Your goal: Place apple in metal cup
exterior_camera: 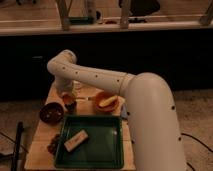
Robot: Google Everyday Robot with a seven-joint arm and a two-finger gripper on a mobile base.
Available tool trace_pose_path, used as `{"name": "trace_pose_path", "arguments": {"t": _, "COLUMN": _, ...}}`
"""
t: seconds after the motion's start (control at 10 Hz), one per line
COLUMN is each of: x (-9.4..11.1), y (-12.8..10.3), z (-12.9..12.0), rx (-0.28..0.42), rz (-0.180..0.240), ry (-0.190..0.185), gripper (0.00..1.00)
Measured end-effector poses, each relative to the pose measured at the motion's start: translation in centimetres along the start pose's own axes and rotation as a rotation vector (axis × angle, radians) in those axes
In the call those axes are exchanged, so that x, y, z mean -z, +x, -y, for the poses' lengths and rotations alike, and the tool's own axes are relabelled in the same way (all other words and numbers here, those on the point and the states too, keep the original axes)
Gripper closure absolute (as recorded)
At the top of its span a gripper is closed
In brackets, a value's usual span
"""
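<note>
The small dark grey metal cup (70, 106) stands on the wooden table, between the dark brown bowl and the orange bowl. The orange-red apple (68, 99) shows right at the cup's mouth, directly under the gripper. My gripper (66, 93) hangs from the white arm's wrist just above the cup and the apple. I cannot tell whether the apple rests in the cup or is still held.
A dark brown bowl (51, 113) sits left of the cup. An orange bowl (106, 103) holding a pale yellow item is to its right. A green tray (95, 145) with a tan block (76, 140) fills the front. A dark clump (53, 145) lies left of the tray.
</note>
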Motion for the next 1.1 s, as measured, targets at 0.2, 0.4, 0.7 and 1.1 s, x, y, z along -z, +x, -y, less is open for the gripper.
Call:
{"name": "trace_pose_path", "arguments": {"t": 0.2, "x": 0.15, "y": -0.02, "z": -0.09, "rx": 0.0, "rz": 0.001, "ry": -0.004, "gripper": 0.39}}
{"name": "trace_pose_path", "arguments": {"t": 0.4, "x": 0.26, "y": -0.04, "z": -0.24, "rx": 0.001, "rz": 0.0, "ry": -0.01, "gripper": 0.22}}
{"name": "trace_pose_path", "arguments": {"t": 0.7, "x": 0.29, "y": -0.03, "z": -0.52, "rx": 0.006, "rz": -0.007, "ry": -0.017, "gripper": 0.2}}
{"name": "trace_pose_path", "arguments": {"t": 1.1, "x": 0.1, "y": 0.03, "z": -0.53, "rx": 0.014, "rz": -0.015, "ry": -0.022, "gripper": 0.2}}
